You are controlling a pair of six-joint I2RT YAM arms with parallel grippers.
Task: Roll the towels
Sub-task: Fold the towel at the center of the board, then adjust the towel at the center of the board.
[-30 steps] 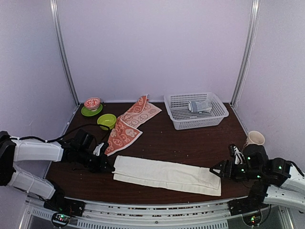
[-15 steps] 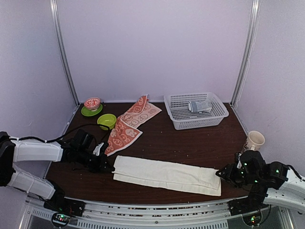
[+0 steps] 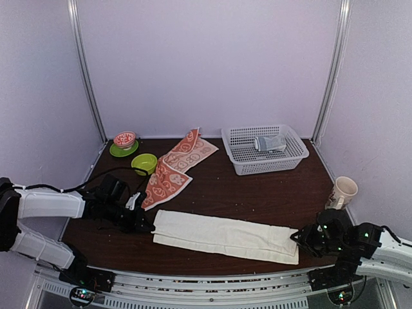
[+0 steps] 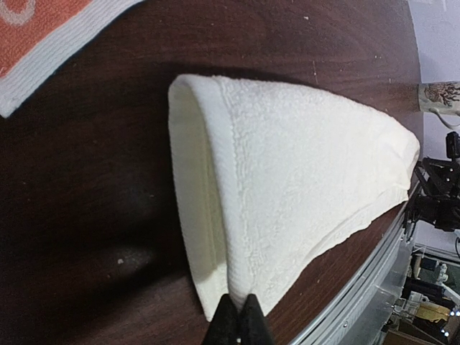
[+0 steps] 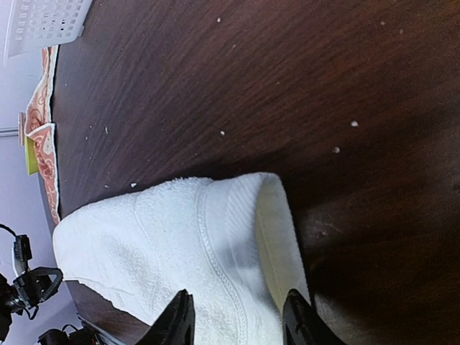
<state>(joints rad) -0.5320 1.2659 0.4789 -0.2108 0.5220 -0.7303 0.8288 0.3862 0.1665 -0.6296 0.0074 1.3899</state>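
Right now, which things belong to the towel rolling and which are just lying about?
In the job: cream towel, orange patterned towel, left gripper gripping one end of the cream towel and right gripper closing on the other.
Lying about: white basket, grey-blue bundle in it, green bowl, red bowl on green saucer, mug.

- Left wrist view, bottom edge: left gripper [image 4: 239,320] is cut off; only its dark tips show, pressed together on the hem of the cream towel [image 4: 302,187].
- Right wrist view, bottom edge: right gripper [image 5: 237,316] fingers are cropped; the towel end lies between them, contact not resolvable.
- Left wrist view: orange towel [image 4: 36,29] is cropped to a corner at upper left; cup [image 4: 440,97] is cut by the right edge.
- Top view: grey-blue bundle [image 3: 270,143] is part-screened by the basket [image 3: 241,168] wall; both jaw pairs are too small to read.
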